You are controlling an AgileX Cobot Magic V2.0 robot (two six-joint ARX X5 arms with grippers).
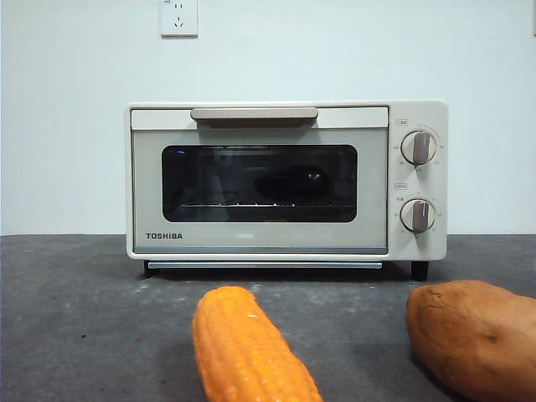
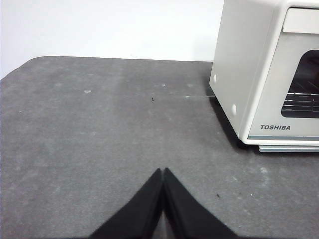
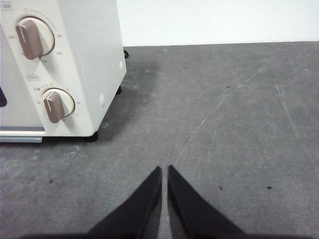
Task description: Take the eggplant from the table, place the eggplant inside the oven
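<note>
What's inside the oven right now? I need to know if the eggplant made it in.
Through the closed oven's glass door, a dark rounded shape rests on the wire rack, likely the eggplant. Tint and reflections hide its colour and stem, and the rest of the interior.

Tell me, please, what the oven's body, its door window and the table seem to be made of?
The oven body looks like cream painted metal or plastic, smooth with a soft sheen. Its window looks like dark glass, showing reflections. The table seems covered in matte grey speckled felt or rubber mat, lightly scuffed.
</note>
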